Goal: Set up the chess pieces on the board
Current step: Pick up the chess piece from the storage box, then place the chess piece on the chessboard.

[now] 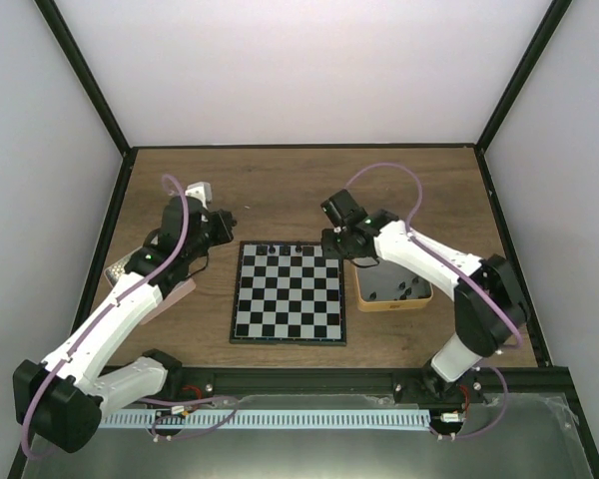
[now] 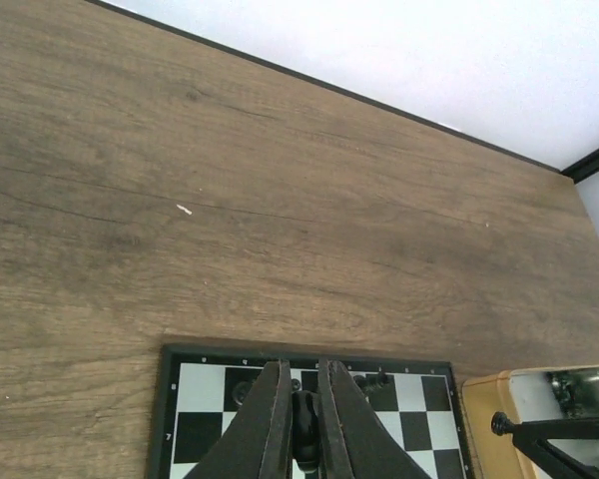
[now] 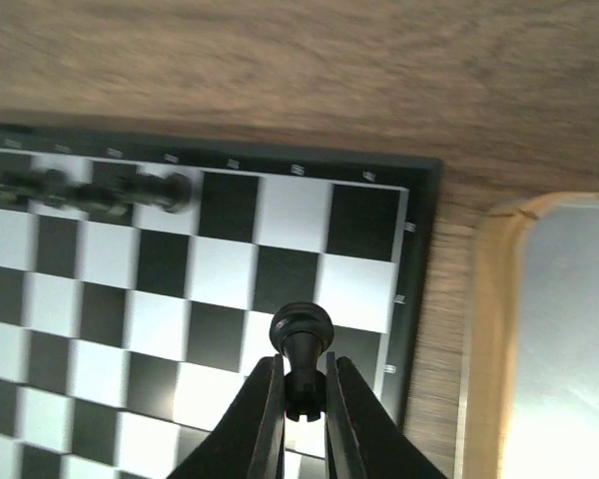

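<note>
Our right gripper (image 3: 304, 374) clamps a chess piece near the board's (image 3: 290, 215) right edge. The left gripper (image 2: 301, 374) clamps a piece (image 2: 304, 439) at its far edge, bench (image 2: 280, 200) beyond.

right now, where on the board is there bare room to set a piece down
Bare: the board's near rows, the three far-row squares nearest the tin, and the wide table beyond the board's far edge. Crowded: the far row's left part, where chess pieces stand in a line; the strip between board and tin is narrow.
</note>
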